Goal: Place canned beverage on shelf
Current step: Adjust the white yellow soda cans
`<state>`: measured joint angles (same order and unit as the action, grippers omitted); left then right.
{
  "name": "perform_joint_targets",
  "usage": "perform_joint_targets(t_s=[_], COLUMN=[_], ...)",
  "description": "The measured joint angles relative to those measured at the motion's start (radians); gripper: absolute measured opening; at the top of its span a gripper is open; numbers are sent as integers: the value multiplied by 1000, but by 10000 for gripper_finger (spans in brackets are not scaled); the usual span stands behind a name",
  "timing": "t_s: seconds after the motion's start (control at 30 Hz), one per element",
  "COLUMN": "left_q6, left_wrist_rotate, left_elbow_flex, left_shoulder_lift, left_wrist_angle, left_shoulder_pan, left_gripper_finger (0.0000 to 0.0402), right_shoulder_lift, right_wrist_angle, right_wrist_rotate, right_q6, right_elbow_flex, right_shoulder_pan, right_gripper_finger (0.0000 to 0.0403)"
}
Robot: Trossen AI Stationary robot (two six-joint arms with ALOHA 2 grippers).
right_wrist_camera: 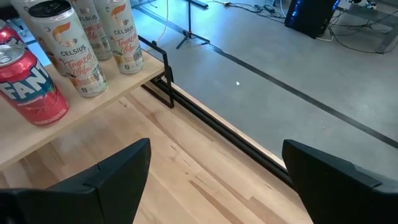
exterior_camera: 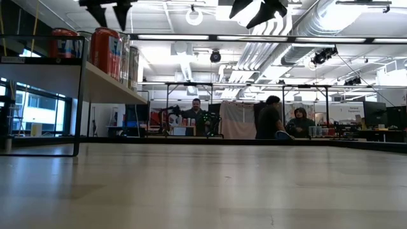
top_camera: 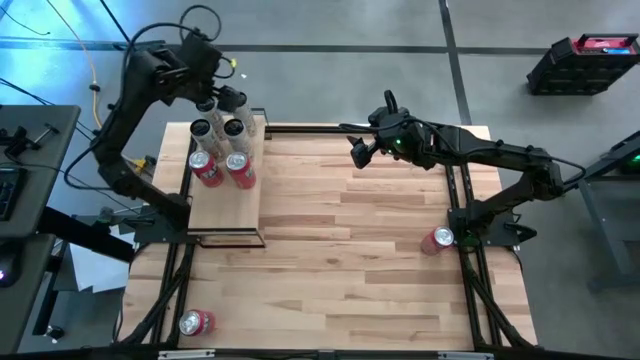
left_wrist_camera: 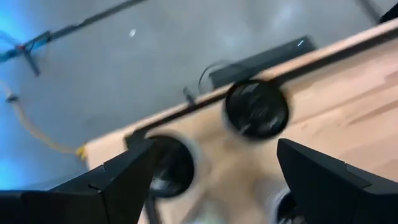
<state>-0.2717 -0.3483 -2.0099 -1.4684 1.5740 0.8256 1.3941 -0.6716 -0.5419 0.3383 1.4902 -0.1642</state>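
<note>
The shelf (top_camera: pixel 225 210), a pale-wood board in a thin black frame, stands raised at the table's far left; it also shows in the low view (exterior_camera: pixel 108 86). Two red cans (top_camera: pixel 222 168) and several white cans (top_camera: pixel 218 127) stand upright on it. My left gripper (top_camera: pixel 215 88) hangs open and empty above the white cans at the shelf's far end; the left wrist view looks down on their dark tops (left_wrist_camera: pixel 256 109) between my fingers. My right gripper (top_camera: pixel 360 152) is open and empty above the table's far middle. Its wrist view shows the red can (right_wrist_camera: pixel 28 84) and white cans (right_wrist_camera: pixel 74 50).
One red can (top_camera: pixel 438 240) stands on the table near the right edge by the right arm's base. Another red can (top_camera: pixel 195 322) stands at the near left corner. The tabletop (top_camera: pixel 350 250) between them is bare wood. People sit in the room beyond the table (exterior_camera: pixel 270 117).
</note>
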Motion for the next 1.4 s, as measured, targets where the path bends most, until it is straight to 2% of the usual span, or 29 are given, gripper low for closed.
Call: perform_joint_targets(t_s=[0.37,1.2,1.4], left_q6=[-29,-93,-89], left_wrist_rotate=[27,20,-44], left_elbow_flex=[125,134,174], left_shoulder_lift=[27,8,6], left_wrist_angle=[0,-3,-3], left_shoulder_pan=[117,130,117], left_gripper_finger=[326,326,326], right_shoulder_lift=[0,0,0], right_wrist_angle=[8,8,8], right_wrist_rotate=[39,37,43], right_q6=[34,39,38], right_elbow_flex=[0,0,0], right_shoulder_pan=[0,0,0], right_gripper_finger=[348,348,348])
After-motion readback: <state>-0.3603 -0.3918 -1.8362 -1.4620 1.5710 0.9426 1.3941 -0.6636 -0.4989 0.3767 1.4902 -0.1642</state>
